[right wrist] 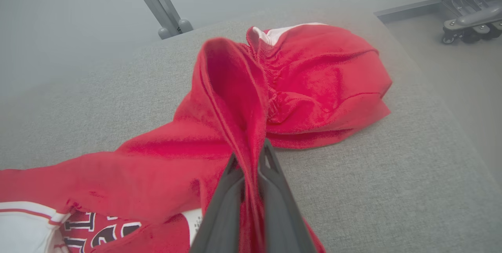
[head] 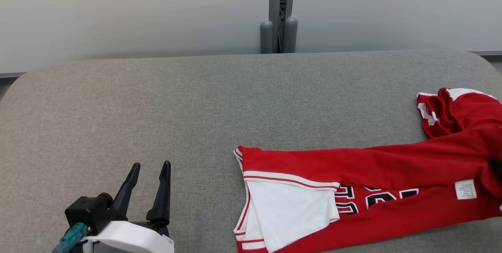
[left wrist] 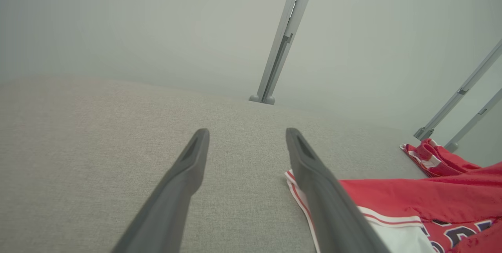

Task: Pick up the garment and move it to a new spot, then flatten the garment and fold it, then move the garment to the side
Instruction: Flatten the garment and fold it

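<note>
The right fingers (right wrist: 276,194) pinch a raised fold of the red garment (right wrist: 321,72); the left fingers (head: 162,192) stand spread, lower left, over the table (head: 157,100).

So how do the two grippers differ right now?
The left gripper is open and empty; the right gripper is shut on a fold of the red garment. The left hovers over bare grey table, apart from the garment; the right is at its bunched end. Both are dark and two-fingered.

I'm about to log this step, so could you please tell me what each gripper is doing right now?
Left gripper: open, holding nothing.
Right gripper: shut on a fold of the red garment.
</note>
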{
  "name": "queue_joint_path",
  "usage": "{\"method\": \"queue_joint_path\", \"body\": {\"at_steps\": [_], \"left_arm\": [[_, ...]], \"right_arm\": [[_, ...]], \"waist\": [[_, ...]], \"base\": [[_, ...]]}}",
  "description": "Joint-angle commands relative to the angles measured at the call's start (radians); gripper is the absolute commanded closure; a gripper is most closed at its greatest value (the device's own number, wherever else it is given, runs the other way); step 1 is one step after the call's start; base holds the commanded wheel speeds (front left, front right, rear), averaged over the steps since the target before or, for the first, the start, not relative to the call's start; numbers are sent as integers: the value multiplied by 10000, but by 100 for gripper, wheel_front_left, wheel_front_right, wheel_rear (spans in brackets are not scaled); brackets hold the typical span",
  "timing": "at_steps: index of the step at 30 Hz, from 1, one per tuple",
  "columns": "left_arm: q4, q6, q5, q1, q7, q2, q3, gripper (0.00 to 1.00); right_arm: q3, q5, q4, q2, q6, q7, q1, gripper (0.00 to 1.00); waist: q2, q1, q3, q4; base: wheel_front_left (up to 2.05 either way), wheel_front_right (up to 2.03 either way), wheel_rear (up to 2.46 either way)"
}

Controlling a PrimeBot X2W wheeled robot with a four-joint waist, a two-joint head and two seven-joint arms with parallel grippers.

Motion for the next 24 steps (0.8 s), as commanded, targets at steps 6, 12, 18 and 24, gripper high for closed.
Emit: {"method": "queue_joint_path", "body": {"at_steps": [6,12,18,24], "left_arm": [[111,-98,-20,-153,-101,-69,-15,0],[185,-148,-68,-162,-107,-104,-26,0],[210,-167,-80,-192,-129,-149,-58,0],[274,-248,-114,-218,-154,-207,-87,0]], "right_arm": [[192,84,-1313,686,-2,706,383,100],[496,375,-2746,1445,-1,1459,792,100],[752,434,-3827,2096,-1,2057,966,100],[1243,104,-4472,3119,-1,2506,743,100]], "waist": [[-1,0,-17,-159],[-1,0,-92,-172],[-1,0,-149,-77],[-1,0,-184,169]], "base": [[0,0,0],[0,0,0],[0,0,0],[0,0,0]]}}
